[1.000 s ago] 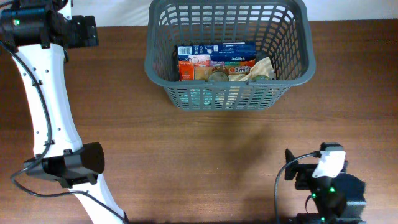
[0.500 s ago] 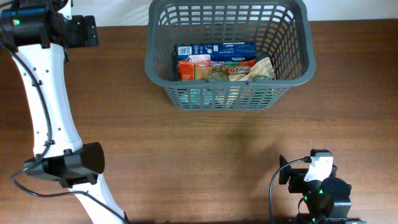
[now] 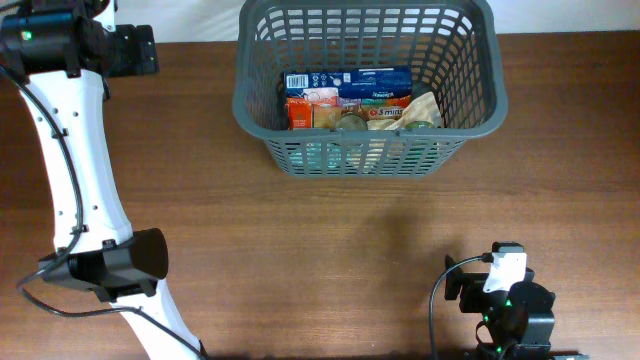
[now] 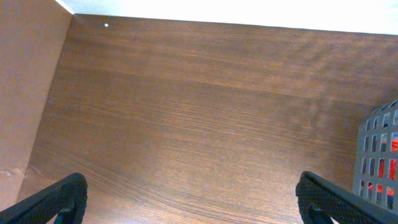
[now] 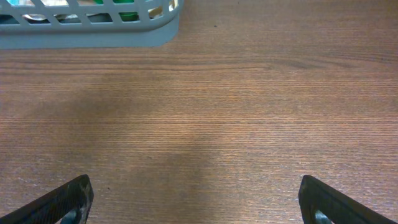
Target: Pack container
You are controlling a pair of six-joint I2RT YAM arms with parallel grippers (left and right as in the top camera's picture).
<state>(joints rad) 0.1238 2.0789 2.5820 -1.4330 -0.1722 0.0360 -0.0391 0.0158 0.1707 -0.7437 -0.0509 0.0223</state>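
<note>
R arm (image 3: 505,300) has backed off toward the near tabletop (image 3: 330,230) edge in the last sec, well apart from basket (image 3: 365,155); prob. packing's done. Basket sits far-centre, goods (image 3: 350,100) inside. R gripper (image 5: 196,202) spread, empty. L gripper (image 4: 193,202) spread, empty, near far-left corner. Wide open room btwn basket & arms

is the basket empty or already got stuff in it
Not empty. The overhead view shows the basket holding a blue box and orange packets on its floor.
</note>
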